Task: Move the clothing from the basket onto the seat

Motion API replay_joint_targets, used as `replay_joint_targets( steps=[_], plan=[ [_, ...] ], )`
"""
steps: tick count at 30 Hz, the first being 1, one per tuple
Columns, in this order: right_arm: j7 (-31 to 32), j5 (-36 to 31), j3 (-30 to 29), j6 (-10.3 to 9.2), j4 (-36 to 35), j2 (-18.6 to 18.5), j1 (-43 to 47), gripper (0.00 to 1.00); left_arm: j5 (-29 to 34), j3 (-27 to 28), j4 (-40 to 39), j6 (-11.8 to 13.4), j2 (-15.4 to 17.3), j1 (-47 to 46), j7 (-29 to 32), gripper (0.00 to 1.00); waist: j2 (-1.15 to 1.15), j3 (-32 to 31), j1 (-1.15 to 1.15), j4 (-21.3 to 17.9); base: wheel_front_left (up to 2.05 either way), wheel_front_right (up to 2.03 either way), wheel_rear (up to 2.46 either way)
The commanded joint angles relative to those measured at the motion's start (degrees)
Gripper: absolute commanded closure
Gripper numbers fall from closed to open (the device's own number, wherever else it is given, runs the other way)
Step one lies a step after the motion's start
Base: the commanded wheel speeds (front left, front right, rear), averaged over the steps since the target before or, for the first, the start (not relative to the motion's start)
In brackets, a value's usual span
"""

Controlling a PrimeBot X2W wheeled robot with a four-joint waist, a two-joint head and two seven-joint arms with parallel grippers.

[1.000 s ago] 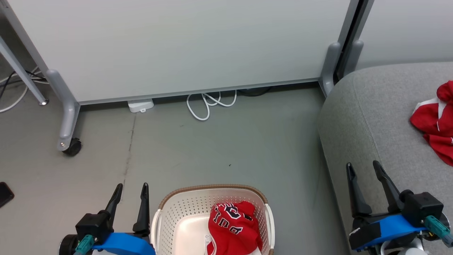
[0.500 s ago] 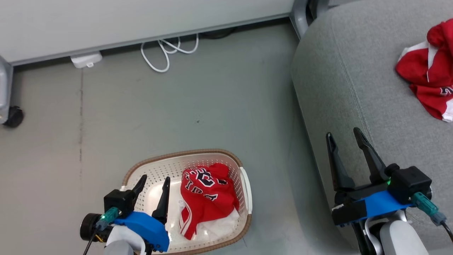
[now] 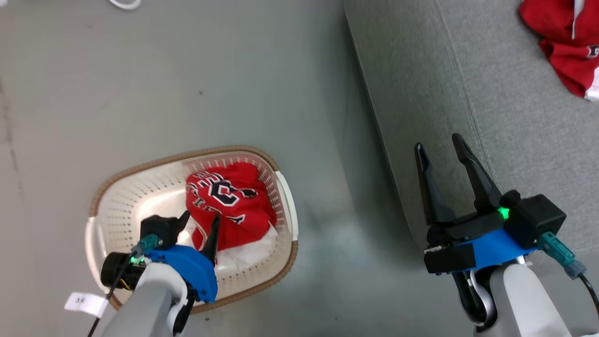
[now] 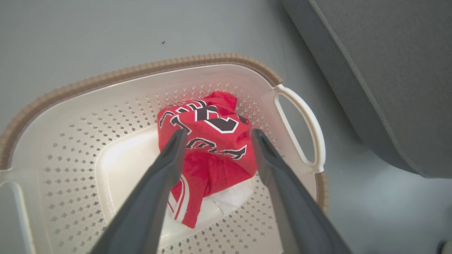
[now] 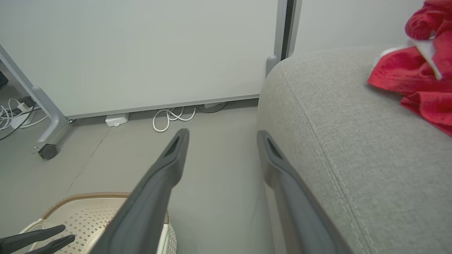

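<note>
Basket (image 3: 140, 196) holds one red garment (image 3: 229, 206); left gripper (image 3: 200, 217) hangs above it, jaws spread wide, empty. Right of the basket, the seat (image 3: 514, 117) carries a second garment (image 3: 561, 56); right gripper (image 3: 437, 142), equally spread, hangs at its edge.

an office-like room: a wheeled white partition (image 5: 141, 53), loose cables (image 5: 172, 118) on grey floor (image 5: 219, 169), a grey sofa seat (image 5: 353, 141).

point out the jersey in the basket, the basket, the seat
red fabric jersey (image 4: 212, 123): left wrist view, lettered folds
cream plastic basket (image 4: 70, 141): left wrist view, perforated wall
light-grey fabric seat (image 3: 468, 84): head view, bare top
</note>
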Motion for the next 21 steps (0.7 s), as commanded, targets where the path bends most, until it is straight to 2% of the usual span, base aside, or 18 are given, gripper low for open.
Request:
replay_joint_targets(
  steps=[1,4,10,21],
  plan=[
    [-0.48,0.55,0.35,0.03,-0.21,-0.02,-1.44,0.00,-1.15,-0.21,1.22,-0.06,0.49,-2.38,0.60,0.00,0.00,4.69,-0.02,-2.40,0.00,0.00,0.00],
    [-0.82,0.92,1.05,0.03,-0.34,-0.02,-2.49,0.00,-3.58,-0.01,3.46,-0.06,0.83,-4.70,2.25,0.00,0.00,7.54,-0.02,-3.15,0.00,0.00,0.00],
    [-1.37,1.40,1.69,0.03,-0.29,-0.02,-3.82,0.00,-10.95,2.80,6.37,-0.07,-0.50,-8.56,5.01,0.00,0.00,11.26,-0.02,-3.93,0.00,0.00,0.00],
    [-1.60,2.88,2.93,0.03,-0.71,-0.01,-5.40,0.00,-19.34,5.95,9.39,-0.07,-1.12,-13.31,6.95,0.00,0.00,14.70,-0.02,-4.89,0.00,0.00,0.00]
  ],
)
